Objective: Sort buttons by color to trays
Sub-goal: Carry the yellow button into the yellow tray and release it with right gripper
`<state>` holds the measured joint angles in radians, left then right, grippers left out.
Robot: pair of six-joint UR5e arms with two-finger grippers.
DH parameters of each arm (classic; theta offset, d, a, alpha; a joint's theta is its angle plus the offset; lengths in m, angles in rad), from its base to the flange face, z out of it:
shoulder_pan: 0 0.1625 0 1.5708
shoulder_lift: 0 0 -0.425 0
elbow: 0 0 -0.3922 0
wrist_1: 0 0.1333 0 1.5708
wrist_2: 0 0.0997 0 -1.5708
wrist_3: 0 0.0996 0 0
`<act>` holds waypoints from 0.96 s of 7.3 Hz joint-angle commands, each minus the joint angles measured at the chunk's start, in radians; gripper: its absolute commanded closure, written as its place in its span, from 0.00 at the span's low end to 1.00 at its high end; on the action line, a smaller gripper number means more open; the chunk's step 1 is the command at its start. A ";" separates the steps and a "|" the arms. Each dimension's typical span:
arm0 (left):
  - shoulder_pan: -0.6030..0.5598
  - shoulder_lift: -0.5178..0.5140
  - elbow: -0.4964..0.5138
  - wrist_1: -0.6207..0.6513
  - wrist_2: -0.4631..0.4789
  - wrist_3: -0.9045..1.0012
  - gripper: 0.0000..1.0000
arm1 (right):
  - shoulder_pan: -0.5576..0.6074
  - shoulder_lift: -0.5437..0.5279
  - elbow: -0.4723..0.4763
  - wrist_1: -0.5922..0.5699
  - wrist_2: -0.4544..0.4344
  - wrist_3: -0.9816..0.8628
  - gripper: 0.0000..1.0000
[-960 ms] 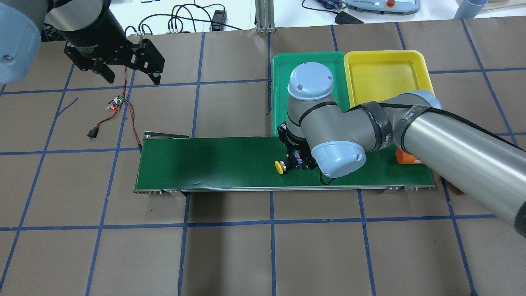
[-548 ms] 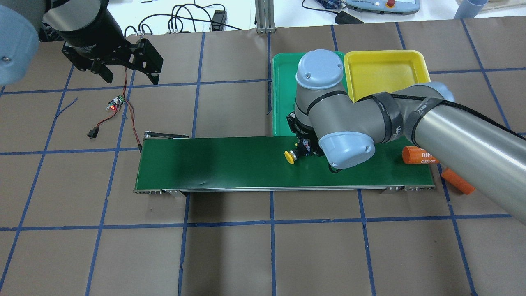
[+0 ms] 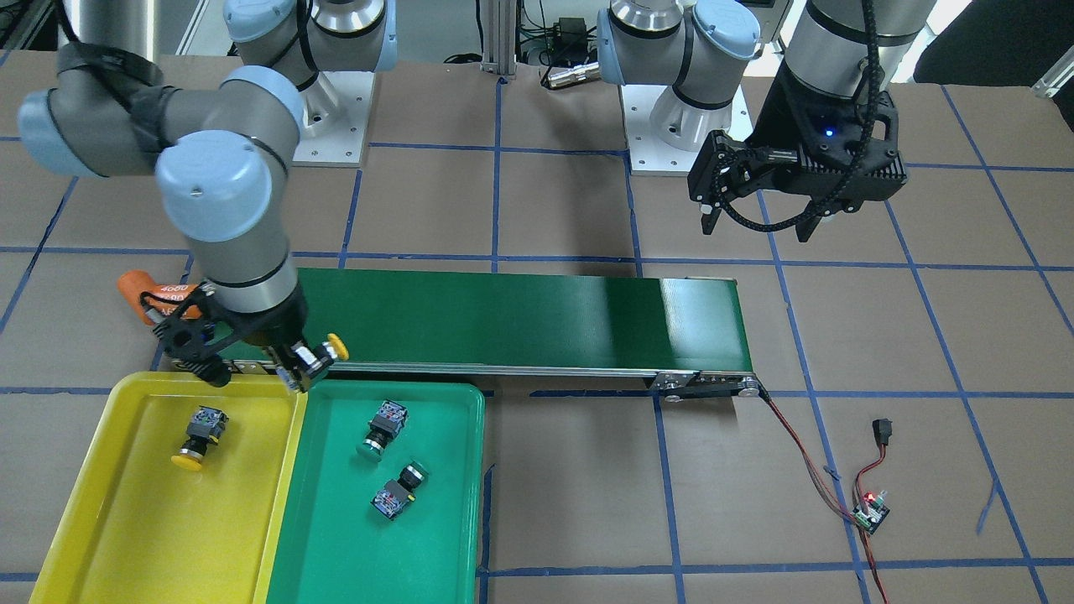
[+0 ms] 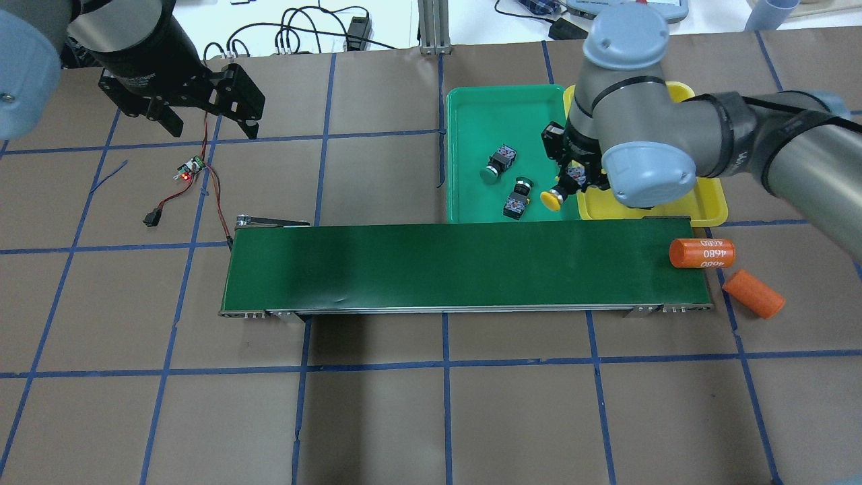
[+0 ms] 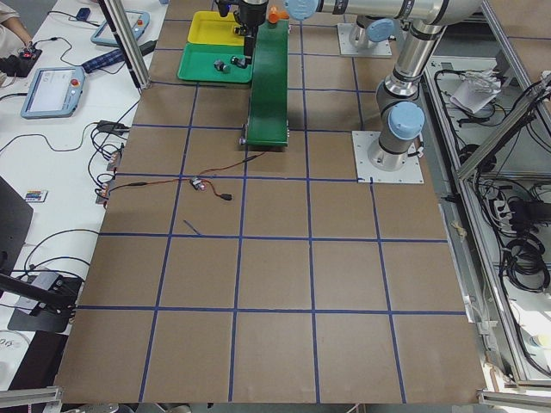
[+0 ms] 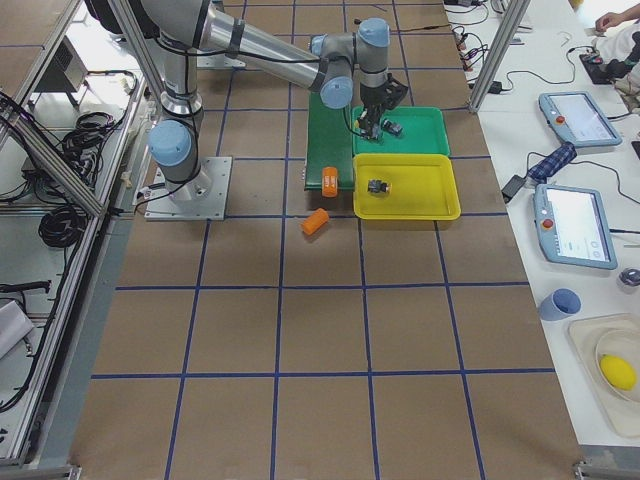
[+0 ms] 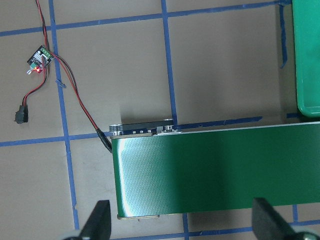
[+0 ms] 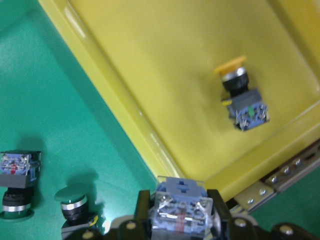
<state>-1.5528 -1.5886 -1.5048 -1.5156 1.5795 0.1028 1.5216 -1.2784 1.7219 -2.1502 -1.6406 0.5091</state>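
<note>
Three of the four buttons are already lying sorted. One green-capped button (image 3: 382, 429) and a second green-capped button (image 3: 396, 497) are resting on their sides in the green tray (image 3: 377, 562), and a yellow-capped button (image 3: 199, 438) is lying in the yellow tray (image 3: 226, 528). The last yellow button (image 4: 553, 197) is hanging in the air, clamped by its blocky body in the right gripper (image 4: 572, 180), with its cap pointing out over the green tray's side. The job is looking nearly finished; what is remaining, I judge, is carrying this one across and letting go.

It is hanging right above the shared rims where the two trays are meeting, close to their belt-side edge, so releasing here is risking a bounce off the ridge or a roll into the wrong colour. The yellow tray is offering plenty of bare floor around the button lying there. The left gripper (image 4: 214, 126) is idling with fingers spread wide, holding nothing, well apart from both trays, off near the other end of the conveyor belt (image 4: 438, 263)
</note>
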 commanded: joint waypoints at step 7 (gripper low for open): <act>-0.003 0.001 0.008 -0.002 0.002 0.000 0.00 | -0.098 0.063 -0.105 0.072 -0.001 -0.308 0.00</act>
<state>-1.5558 -1.5869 -1.5045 -1.5160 1.5809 0.1028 1.4240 -1.1565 1.6173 -2.1580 -1.6416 0.2021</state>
